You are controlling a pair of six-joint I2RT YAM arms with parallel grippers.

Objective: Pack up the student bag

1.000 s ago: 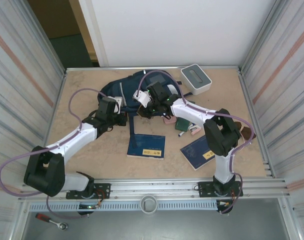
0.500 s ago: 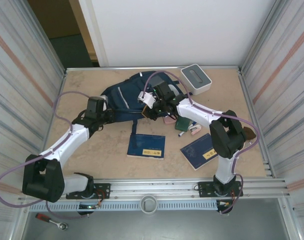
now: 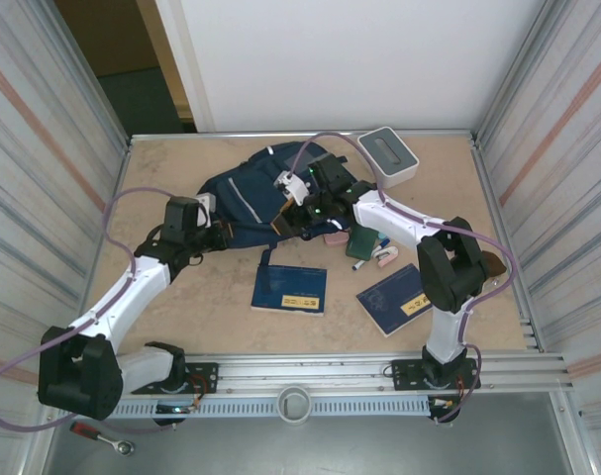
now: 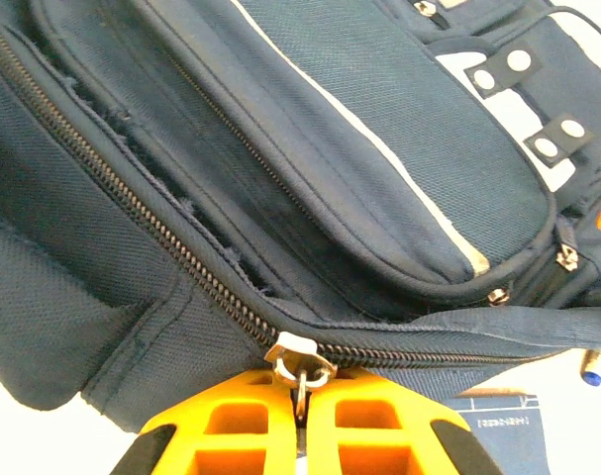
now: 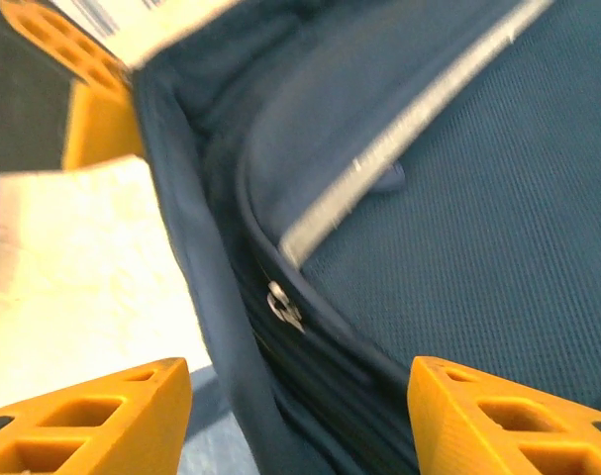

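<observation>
The navy student bag point(image 3: 246, 188) lies on its side at the back middle of the table. My left gripper point(image 3: 221, 237) sits at the bag's near left edge. In the left wrist view its orange fingers point(image 4: 250, 426) are shut on a metal zipper pull point(image 4: 302, 368) of the bag point(image 4: 359, 148), and the zip behind it stands open. My right gripper point(image 3: 288, 220) is over the bag's right side. In the right wrist view it point(image 5: 300, 396) is open, straddling a blue fabric fold point(image 5: 221, 327) with a small zipper pull point(image 5: 283, 305), gripping nothing.
A white box point(image 3: 387, 155) stands at the back right. Two navy booklets point(image 3: 290, 289) point(image 3: 397, 299) lie in front of the bag. A green item point(image 3: 362, 243), a pink eraser point(image 3: 387, 258) and a pen point(image 3: 361, 263) lie under the right forearm. Corrugated walls close both sides.
My left gripper has drawn leftward along the bag's edge, still holding the zipper pull. The right gripper has opened and let go of the bag.
</observation>
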